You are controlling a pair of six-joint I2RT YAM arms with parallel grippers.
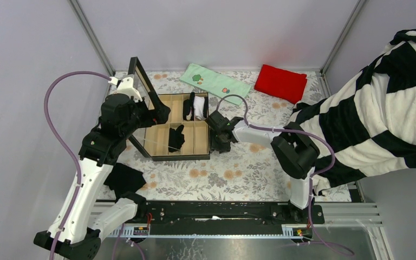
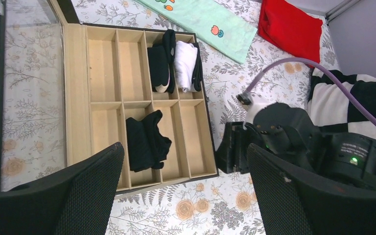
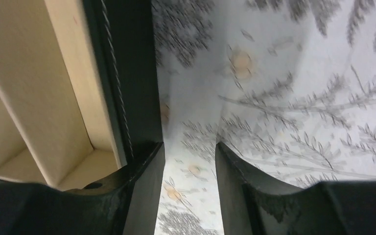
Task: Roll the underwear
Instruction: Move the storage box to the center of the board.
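One black underwear (image 1: 176, 137) lies loosely crumpled in a near compartment of the wooden divided box (image 1: 201, 142); it also shows in the left wrist view (image 2: 146, 140). Another black underwear (image 1: 124, 179) lies flat on the floral cloth near the left arm. My left gripper (image 1: 161, 115) hovers above the box's left side, open wide and empty (image 2: 186, 188). My right gripper (image 1: 218, 138) is low on the cloth just outside the box's right wall (image 3: 127, 78), open and empty (image 3: 190, 191), with its left finger (image 3: 142, 191) against that wall.
The box's glass lid (image 1: 141, 81) stands open on the left. Rolled dark (image 2: 159, 61) and white (image 2: 185, 65) garments fill two far compartments. A green cloth (image 1: 214, 81) and a red cloth (image 1: 280, 82) lie at the back. A striped blanket (image 1: 379, 119) covers the right side.
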